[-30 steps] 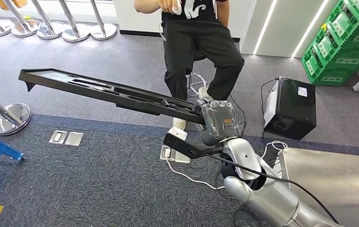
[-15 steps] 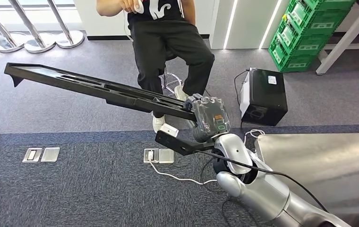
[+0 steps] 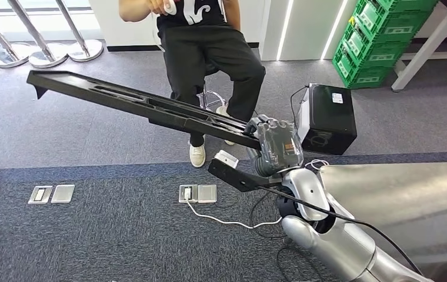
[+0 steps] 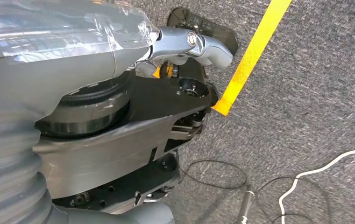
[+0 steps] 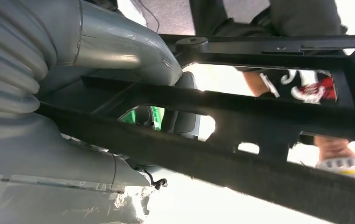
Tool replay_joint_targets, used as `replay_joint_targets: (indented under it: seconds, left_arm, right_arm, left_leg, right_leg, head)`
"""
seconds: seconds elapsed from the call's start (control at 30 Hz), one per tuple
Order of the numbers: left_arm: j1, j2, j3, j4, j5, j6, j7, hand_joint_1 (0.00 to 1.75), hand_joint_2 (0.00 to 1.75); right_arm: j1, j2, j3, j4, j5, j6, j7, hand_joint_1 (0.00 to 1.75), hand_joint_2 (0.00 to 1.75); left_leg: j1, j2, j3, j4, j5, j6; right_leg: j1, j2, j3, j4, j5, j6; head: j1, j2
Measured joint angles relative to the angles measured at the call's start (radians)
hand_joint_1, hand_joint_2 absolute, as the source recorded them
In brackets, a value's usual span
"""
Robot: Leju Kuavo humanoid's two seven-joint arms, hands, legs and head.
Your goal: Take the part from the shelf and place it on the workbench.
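The right robot hand [image 3: 275,147] has swung the part [image 3: 139,106] slightly rightward and higher.

One long black part [image 3: 133,106], one person [image 3: 209,53], one black box [image 3: 327,117], five stanchion bases [image 3: 44,54].

Black box [image 3: 327,120], right of centre: white sticker, print too small to read.
Green plastic crates [image 3: 380,44], upper right: white labels, illegible.
Person's black shirt [image 3: 194,10], top centre: white graphic, no readable letters.

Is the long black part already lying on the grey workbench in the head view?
No, the right hand holds the long black part in the air over the carpet, beside the workbench.
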Motion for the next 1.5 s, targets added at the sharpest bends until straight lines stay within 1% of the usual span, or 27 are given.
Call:
replay_joint_targets:
  seconds: [0.1, 0.17, 0.23, 0.27, 0.3, 0.33, 0.4, 0.43, 0.5, 0.57, 0.6, 0.67, 0.73, 0.77, 0.8, 0.83, 0.9, 0.97, 1.03, 1.1, 1.17, 1.23, 1.27, 1.3, 1.33, 1.43, 1.5]
  left_arm:
    - [0.000, 0.000, 0.000, 0.000, 0.000, 0.000, 0.000, 0.00, 1.75]
    - [0.000, 0.000, 0.000, 0.000, 0.000, 0.000, 0.000, 0.00, 1.75]
    - [0.002, 0.000, 0.000, 0.000, 0.001, 0.001, 0.000, 0.00, 1.75]
    - [0.003, 0.000, 0.000, 0.000, 0.001, 0.001, 0.000, 0.00, 1.75]
    - [0.004, 0.000, 0.000, 0.000, 0.001, 0.001, 0.000, 0.00, 1.75]
    - [0.004, 0.000, 0.000, 0.000, 0.001, 0.001, 0.000, 0.00, 1.75]
    - [0.004, 0.000, 0.000, 0.000, 0.001, 0.000, 0.000, 0.00, 1.75]
    - [0.004, 0.000, 0.000, 0.000, 0.001, 0.000, 0.001, 0.00, 1.75]
    - [0.004, 0.000, 0.000, 0.000, 0.001, 0.001, 0.001, 0.00, 1.75]
    - [0.004, 0.000, 0.000, 0.000, 0.001, 0.001, 0.002, 0.00, 1.75]
    - [0.003, 0.000, 0.000, 0.000, 0.001, 0.001, 0.002, 0.00, 1.75]
    - [0.002, 0.000, 0.000, 0.000, 0.001, 0.000, 0.002, 0.00, 1.75]
    - [0.002, 0.000, 0.000, 0.000, 0.001, 0.002, 0.002, 0.00, 1.75]
    - [0.002, 0.000, 0.000, 0.000, 0.000, 0.003, 0.002, 0.00, 1.75]
    - [0.002, 0.000, 0.000, 0.000, 0.000, 0.004, 0.002, 0.00, 1.75]
    - [0.002, 0.000, 0.000, 0.000, 0.000, 0.005, 0.002, 0.00, 1.75]
    - [0.001, -0.001, 0.000, 0.000, 0.000, 0.006, 0.003, 0.00, 1.75]
    - [0.000, -0.001, 0.000, 0.000, 0.000, 0.006, 0.005, 0.00, 1.75]
    - [0.000, -0.001, -0.001, 0.000, -0.001, 0.005, 0.006, 0.00, 1.75]
    - [0.000, -0.001, -0.001, 0.000, -0.001, 0.004, 0.007, 0.00, 1.75]
    - [-0.001, -0.001, -0.001, 0.000, -0.001, 0.004, 0.007, 0.00, 1.75]
    - [0.000, -0.001, -0.001, 0.000, -0.001, 0.004, 0.007, 0.00, 1.75]
    - [0.001, -0.001, -0.001, 0.000, -0.001, 0.004, 0.007, 0.00, 1.75]
    - [0.002, -0.001, -0.001, 0.000, -0.001, 0.004, 0.008, 0.00, 1.75]
    - [0.002, -0.001, -0.001, 0.000, 0.000, 0.004, 0.009, 0.00, 1.75]
    - [0.002, -0.001, -0.001, 0.000, 0.000, 0.006, 0.011, 0.00, 1.75]
    - [0.002, -0.001, -0.002, 0.000, 0.000, 0.007, 0.012, 0.00, 1.75]
  right_arm:
    - [-0.002, -0.002, -0.006, -0.004, -0.001, -0.006, 0.002, 1.75, 1.75]
    - [-0.004, -0.002, -0.009, -0.007, -0.002, -0.007, -0.001, 1.75, 1.75]
    - [-0.004, -0.002, -0.010, -0.008, -0.004, -0.009, -0.004, 1.75, 1.75]
    - [-0.004, -0.002, -0.010, -0.008, -0.006, -0.009, -0.004, 1.75, 1.75]
    - [-0.003, -0.002, -0.010, -0.008, -0.006, -0.009, -0.005, 1.75, 1.75]
    - [-0.003, -0.002, -0.010, -0.008, -0.007, -0.009, -0.005, 1.75, 1.75]
    - [-0.003, -0.002, -0.010, -0.008, -0.007, -0.009, -0.005, 1.75, 1.75]
    - [-0.003, -0.002, -0.010, -0.008, -0.008, -0.010, -0.006, 1.75, 1.75]
    - [-0.004, -0.001, -0.010, -0.008, -0.008, -0.009, -0.006, 1.75, 1.75]
    - [-0.004, -0.001, -0.011, -0.009, -0.008, -0.009, -0.006, 1.75, 1.75]
    - [-0.003, -0.002, -0.012, -0.010, -0.008, -0.009, -0.006, 1.75, 1.75]
    - [-0.002, -0.002, -0.016, -0.010, -0.006, -0.009, -0.006, 1.75, 1.75]
    - [0.000, -0.002, -0.018, -0.011, -0.004, -0.009, -0.006, 1.75, 1.75]
    - [0.003, -0.002, -0.018, -0.011, -0.003, -0.009, -0.006, 1.75, 1.75]
    - [0.005, -0.003, -0.018, -0.011, -0.003, -0.009, -0.006, 1.75, 1.75]
    - [0.007, -0.003, -0.019, -0.011, -0.002, -0.009, -0.006, 1.75, 1.75]
    - [0.008, -0.003, -0.022, -0.011, 0.001, -0.010, -0.007, 1.75, 1.75]
    - [0.007, -0.003, -0.025, -0.011, 0.002, -0.012, -0.011, 1.75, 1.75]
    - [0.008, -0.002, -0.027, -0.011, 0.002, -0.015, -0.014, 1.75, 1.75]
    - [0.007, -0.002, -0.029, -0.011, 0.002, -0.016, -0.015, 1.75, 1.75]
    - [0.006, -0.002, -0.031, -0.011, 0.002, -0.017, -0.016, 1.75, 1.75]
    - [0.008, -0.001, -0.031, -0.011, 0.002, -0.018, -0.016, 1.75, 1.75]
    - [0.009, 0.000, -0.032, -0.011, 0.003, -0.019, -0.016, 1.75, 1.75]
    - [0.010, 0.000, -0.032, -0.011, 0.003, -0.019, -0.016, 1.75, 1.75]
    - [0.011, 0.000, -0.033, -0.011, 0.005, -0.020, -0.016, 1.75, 1.75]
    - [0.012, 0.000, -0.035, -0.011, 0.011, -0.020, -0.015, 1.75, 1.75]
    - [0.012, 0.000, -0.037, -0.011, 0.014, -0.020, -0.015, 1.75, 1.75]
  left_leg:
    - [0.005, -0.001, -0.001, 0.021, -0.021, -0.016]
    - [0.007, -0.023, -0.038, 0.114, -0.078, -0.022]
    - [0.007, -0.036, -0.101, 0.246, -0.136, -0.025]
    - [0.007, -0.038, -0.123, 0.287, -0.144, -0.026]
    - [0.008, -0.039, -0.129, 0.294, -0.131, -0.026]
    - [0.009, -0.040, -0.117, 0.260, -0.101, -0.025]
    - [0.011, -0.056, -0.063, 0.128, -0.025, -0.021]
    - [0.012, -0.067, -0.040, 0.069, -0.003, -0.018]
    - [0.010, -0.081, -0.024, 0.020, 0.005, -0.011]
    - [0.009, -0.073, -0.024, 0.013, 0.009, 0.000]
    - [0.010, -0.067, -0.022, 0.009, 0.012, 0.006]
    - [0.012, -0.056, -0.018, 0.001, 0.017, 0.017]
    - [0.010, -0.045, -0.019, 0.001, 0.017, 0.021]
    - [0.009, -0.039, -0.018, 0.001, 0.016, 0.021]
    - [0.009, -0.033, -0.018, 0.001, 0.015, 0.021]
    - [0.009, -0.028, -0.017, 0.001, 0.014, 0.020]
    - [0.008, -0.019, -0.013, 0.002, 0.010, 0.015]
    - [0.004, -0.011, -0.011, 0.004, 0.006, 0.006]
    - [0.002, -0.002, -0.010, 0.004, 0.004, -0.004]
    - [0.004, 0.000, -0.009, 0.012, -0.007, -0.015]
    - [0.008, -0.016, -0.032, 0.078, -0.051, -0.022]
    - [0.008, -0.034, -0.090, 0.208, -0.116, -0.025]
    - [0.008, -0.037, -0.118, 0.264, -0.134, -0.026]
    - [0.008, -0.038, -0.133, 0.290, -0.133, -0.026]
    - [0.008, -0.039, -0.131, 0.279, -0.114, -0.024]
    - [0.010, -0.062, -0.059, 0.099, -0.010, -0.015]
    - [0.009, -0.083, -0.033, 0.025, 0.012, -0.009]
  right_leg:
    - [-0.002, 0.016, 0.002, -0.009, 0.005, -0.020]
    - [-0.005, 0.025, 0.005, -0.014, 0.008, -0.032]
    - [-0.004, 0.035, 0.005, -0.013, 0.007, -0.038]
    - [-0.003, 0.042, 0.005, -0.012, 0.007, -0.038]
    - [-0.003, 0.049, 0.005, -0.010, 0.006, -0.039]
    - [-0.003, 0.057, 0.006, -0.008, 0.005, -0.038]
    - [-0.002, 0.073, 0.006, -0.002, 0.002, -0.034]
    - [-0.002, 0.080, 0.003, 0.002, 0.000, -0.030]
    - [-0.003, 0.091, -0.003, 0.006, 0.000, -0.018]
    - [-0.007, 0.095, -0.008, 0.006, 0.002, -0.005]
    - [-0.008, 0.087, -0.011, 0.015, -0.005, 0.000]
    - [-0.009, 0.059, -0.044, 0.089, -0.049, 0.009]
    - [-0.011, 0.040, -0.103, 0.216, -0.108, 0.016]
    - [-0.013, 0.037, -0.125, 0.261, -0.121, 0.018]
    - [-0.014, 0.035, -0.131, 0.274, -0.116, 0.019]
    - [-0.015, 0.032, -0.118, 0.249, -0.094, 0.020]
    - [-0.013, 0.012, -0.051, 0.117, -0.033, 0.015]
    - [-0.006, -0.005, -0.004, 0.018, -0.004, 0.005]
    - [0.002, 0.001, -0.001, 0.003, -0.005, -0.006]
    - [-0.001, 0.012, 0.002, -0.003, -0.002, -0.019]
    - [-0.004, 0.020, 0.007, -0.011, 0.001, -0.032]
    - [-0.002, 0.030, 0.008, -0.011, 0.000, -0.039]
    - [-0.001, 0.036, 0.008, -0.010, 0.000, -0.041]
    - [0.000, 0.043, 0.009, -0.009, -0.001, -0.041]
    - [0.001, 0.051, 0.009, -0.008, -0.001, -0.041]
    - [0.002, 0.073, 0.009, -0.001, -0.005, -0.037]
    - [0.002, 0.085, 0.001, 0.004, -0.005, -0.028]
  head:
    - [-0.009, 0.000]
    - [-0.021, 0.000]
    - [-0.035, 0.000]
    - [-0.039, 0.000]
    - [-0.042, 0.000]
    - [-0.045, 0.000]
    - [-0.052, 0.000]
    - [-0.054, 0.000]
    - [-0.053, 0.000]
    - [-0.050, 0.000]
    - [-0.048, 0.000]
    - [-0.036, 0.000]
    - [-0.023, 0.000]
    - [-0.019, 0.000]
    - [-0.015, 0.000]
    - [-0.011, 0.000]
    - [-0.001, 0.000]
    - [0.006, 0.000]
    - [0.002, 0.000]
    - [-0.003, 0.000]
    - [-0.012, 0.000]
    - [-0.027, 0.000]
    - [-0.033, 0.000]
    - [-0.037, 0.000]
    - [-0.040, 0.000]
    - [-0.050, 0.000]
    - [-0.050, 0.000]
